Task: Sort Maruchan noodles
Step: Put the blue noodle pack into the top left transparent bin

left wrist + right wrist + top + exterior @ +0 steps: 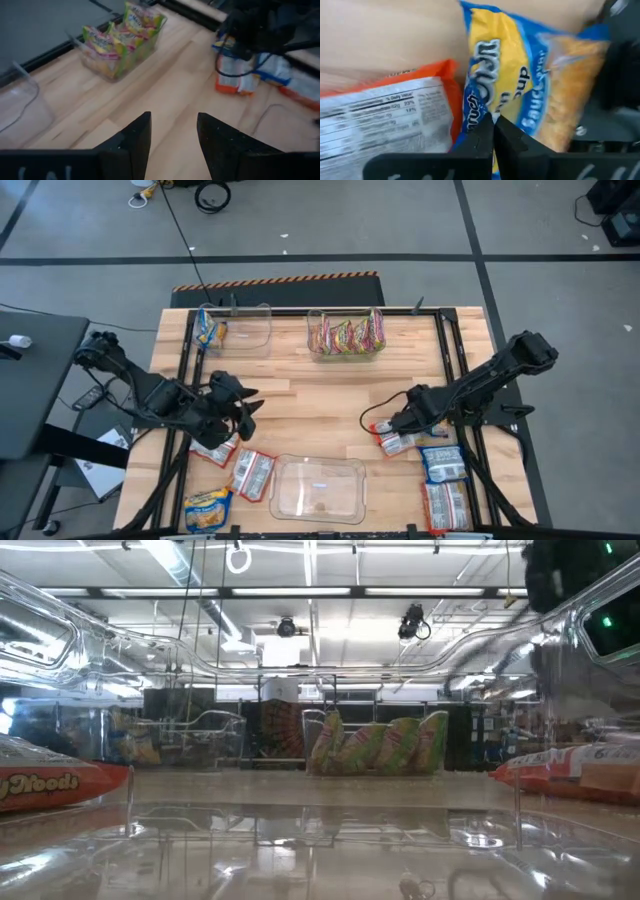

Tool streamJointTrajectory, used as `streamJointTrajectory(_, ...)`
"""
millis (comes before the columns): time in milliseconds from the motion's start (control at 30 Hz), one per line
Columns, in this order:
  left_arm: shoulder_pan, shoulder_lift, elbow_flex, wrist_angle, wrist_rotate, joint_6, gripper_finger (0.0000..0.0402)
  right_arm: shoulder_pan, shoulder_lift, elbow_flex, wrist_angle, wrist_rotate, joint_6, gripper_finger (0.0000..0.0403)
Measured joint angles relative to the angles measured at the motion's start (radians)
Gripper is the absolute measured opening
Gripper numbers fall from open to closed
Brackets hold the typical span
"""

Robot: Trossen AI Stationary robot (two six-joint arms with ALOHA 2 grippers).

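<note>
Right gripper (492, 132) fingers are pinched together on the near edge of a blue-yellow packet (520, 95), which lies straight ahead, its long axis running away from the fingers. An orange packet (395, 117) sits just beside it, touching. I judge the blue one alone is caught, though the close view leaves that unsure. From above, this pile (400, 442) is at the table's right side, so the right arm is nearer. Left gripper (245, 408) waits part-open and empty near the left-hand packets (235, 470).
</note>
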Motion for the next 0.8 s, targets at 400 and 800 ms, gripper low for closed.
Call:
streamJointTrajectory(400,0.113,-0.169,0.010,0.282,-0.045,0.291,0.0242,-0.081,-0.201,0.394,-0.027,0.393,-0.276,0.0004)
streamJointTrajectory(800,0.240,-0.069,-0.219,0.727,0.297,0.037,0.0279,-0.172,-0.055,0.414,0.662,0.385,-0.928,0.0002)
